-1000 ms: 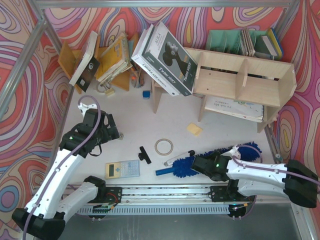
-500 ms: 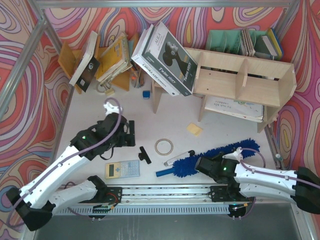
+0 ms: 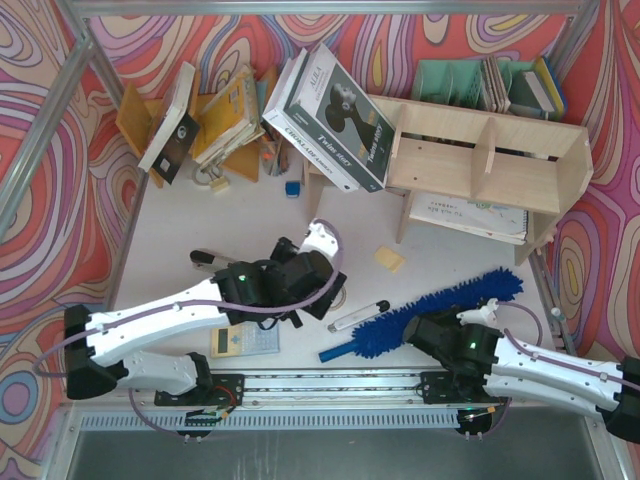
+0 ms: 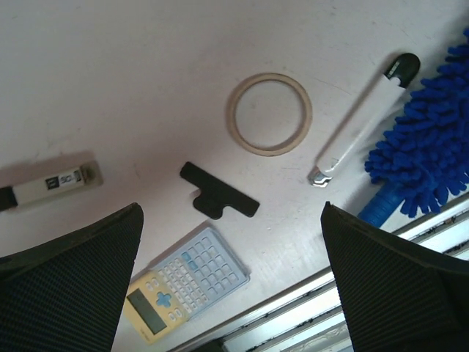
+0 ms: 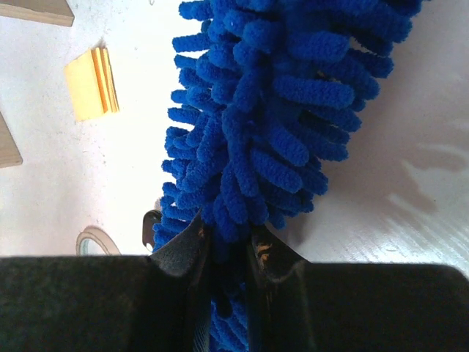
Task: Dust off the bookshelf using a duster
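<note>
The blue fluffy duster (image 3: 425, 308) lies slanted on the table in front of the plywood bookshelf (image 3: 490, 160), its smooth handle pointing down-left. My right gripper (image 3: 428, 332) is shut on the duster's fluffy part near the handle end. In the right wrist view the jaws (image 5: 227, 236) pinch the blue fibres (image 5: 278, 110) between them. My left gripper (image 3: 322, 298) hovers wide open over the middle of the table. Its wrist view shows the tape ring and the black clip between the fingers (image 4: 396, 279), with the duster's end (image 4: 429, 147) off to the right.
A white-and-black marker pen (image 4: 359, 117), a tape ring (image 4: 269, 114), a black clip (image 4: 218, 199) and a calculator (image 4: 187, 282) lie below the left gripper. A yellow pad (image 3: 389, 259) sits near the shelf. Leaning books (image 3: 330, 110), a teal organizer (image 3: 450, 80).
The left arm swung right from the table's left side to above the tape ring. The right gripper closed on the duster, which turned and shifted to the right.
</note>
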Action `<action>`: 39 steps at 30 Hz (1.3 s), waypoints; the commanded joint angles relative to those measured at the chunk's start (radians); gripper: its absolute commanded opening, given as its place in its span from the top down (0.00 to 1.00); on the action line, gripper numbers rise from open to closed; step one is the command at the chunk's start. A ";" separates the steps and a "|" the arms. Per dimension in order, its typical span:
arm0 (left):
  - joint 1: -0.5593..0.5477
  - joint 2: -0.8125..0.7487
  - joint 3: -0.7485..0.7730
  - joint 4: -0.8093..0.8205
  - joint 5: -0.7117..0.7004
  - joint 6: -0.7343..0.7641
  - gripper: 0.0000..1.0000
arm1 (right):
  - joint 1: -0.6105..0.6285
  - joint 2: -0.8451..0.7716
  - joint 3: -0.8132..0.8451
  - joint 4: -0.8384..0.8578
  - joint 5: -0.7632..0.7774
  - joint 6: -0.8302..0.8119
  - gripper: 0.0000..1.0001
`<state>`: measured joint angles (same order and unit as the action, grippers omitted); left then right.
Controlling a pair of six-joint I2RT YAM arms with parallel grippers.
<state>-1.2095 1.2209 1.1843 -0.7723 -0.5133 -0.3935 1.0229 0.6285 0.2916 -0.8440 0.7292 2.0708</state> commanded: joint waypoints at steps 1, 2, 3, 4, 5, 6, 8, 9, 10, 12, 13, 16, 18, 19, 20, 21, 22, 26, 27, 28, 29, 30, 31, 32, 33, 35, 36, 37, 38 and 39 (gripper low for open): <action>-0.043 0.065 0.014 0.091 0.043 0.066 0.02 | 0.003 -0.016 0.020 -0.071 0.078 0.442 1.00; -0.054 0.074 0.012 0.107 0.060 0.071 0.02 | 0.003 -0.020 0.023 -0.074 0.081 0.444 1.00; -0.066 0.082 0.010 0.124 0.073 0.078 0.02 | 0.003 -0.024 0.027 -0.077 0.088 0.444 1.00; -0.078 0.090 0.007 0.148 0.082 0.086 0.02 | 0.003 -0.030 0.033 -0.078 0.092 0.443 1.00; -0.088 0.094 0.003 0.161 0.097 0.094 0.02 | 0.003 -0.038 0.040 -0.081 0.099 0.444 1.00; -0.099 0.098 -0.002 0.181 0.109 0.102 0.02 | 0.003 -0.045 0.044 -0.083 0.107 0.445 1.00; -0.117 0.105 -0.015 0.212 0.129 0.119 0.02 | 0.003 -0.054 0.058 -0.089 0.129 0.445 1.00; -0.126 0.107 -0.021 0.225 0.135 0.128 0.02 | 0.003 -0.056 0.067 -0.092 0.139 0.446 1.00; -0.132 0.107 -0.029 0.240 0.146 0.136 0.02 | 0.003 -0.056 0.077 -0.096 0.145 0.446 1.00; -0.143 0.105 -0.051 0.273 0.170 0.148 0.02 | 0.003 -0.055 0.095 -0.101 0.158 0.446 1.00; -0.147 0.103 -0.061 0.287 0.188 0.152 0.02 | 0.003 -0.053 0.103 -0.100 0.161 0.444 1.00; -0.150 0.106 -0.089 0.328 0.243 0.161 0.02 | 0.003 -0.048 0.120 -0.094 0.166 0.435 1.00; -0.151 0.114 -0.106 0.343 0.255 0.167 0.02 | 0.003 -0.050 0.125 -0.091 0.165 0.433 1.00; -0.150 0.118 -0.115 0.351 0.262 0.172 0.02 | 0.003 -0.052 0.128 -0.089 0.165 0.430 1.00; -0.151 0.122 -0.126 0.361 0.267 0.177 0.02 | 0.003 -0.055 0.130 -0.085 0.166 0.425 1.00; -0.150 0.125 -0.135 0.368 0.267 0.180 0.02 | 0.003 -0.060 0.132 -0.084 0.166 0.421 1.00; -0.150 0.129 -0.143 0.374 0.272 0.182 0.02 | 0.003 -0.063 0.136 -0.085 0.165 0.420 1.00; -0.150 0.137 -0.188 0.422 0.297 0.188 0.02 | 0.003 -0.077 0.150 -0.095 0.168 0.412 1.00; -0.151 0.140 -0.199 0.437 0.300 0.189 0.02 | 0.003 -0.078 0.154 -0.095 0.169 0.410 1.00; -0.150 0.143 -0.207 0.451 0.302 0.187 0.02 | 0.003 -0.079 0.159 -0.095 0.170 0.406 1.00; -0.150 0.146 -0.214 0.463 0.307 0.188 0.02 | 0.003 -0.080 0.163 -0.094 0.171 0.404 1.00; -0.150 0.152 -0.218 0.471 0.311 0.189 0.02 | 0.003 -0.079 0.167 -0.092 0.173 0.400 1.00; -0.150 0.158 -0.220 0.476 0.313 0.188 0.02 | 0.003 -0.079 0.171 -0.090 0.173 0.397 1.00; -0.150 0.164 -0.222 0.483 0.311 0.189 0.03 | 0.003 -0.079 0.174 -0.088 0.174 0.393 1.00; -0.151 0.169 -0.226 0.490 0.309 0.188 0.04 | 0.003 -0.079 0.176 -0.085 0.176 0.390 1.00; -0.150 0.172 -0.236 0.506 0.304 0.187 0.06 | 0.003 -0.080 0.182 -0.081 0.177 0.384 1.00; -0.150 0.171 -0.243 0.522 0.303 0.186 0.06 | 0.003 -0.080 0.183 -0.080 0.176 0.385 1.00; -0.150 0.173 -0.248 0.543 0.299 0.186 0.06 | 0.003 -0.082 0.183 -0.079 0.176 0.384 1.00; -0.150 0.177 -0.252 0.553 0.299 0.186 0.07 | 0.003 -0.083 0.183 -0.076 0.175 0.382 1.00; -0.150 0.181 -0.253 0.559 0.299 0.186 0.09 | 0.004 -0.085 0.184 -0.073 0.172 0.380 1.00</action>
<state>-1.3560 1.3834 0.9577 -0.2874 -0.2169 -0.2188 1.0229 0.5571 0.4438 -0.9104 0.8452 2.0708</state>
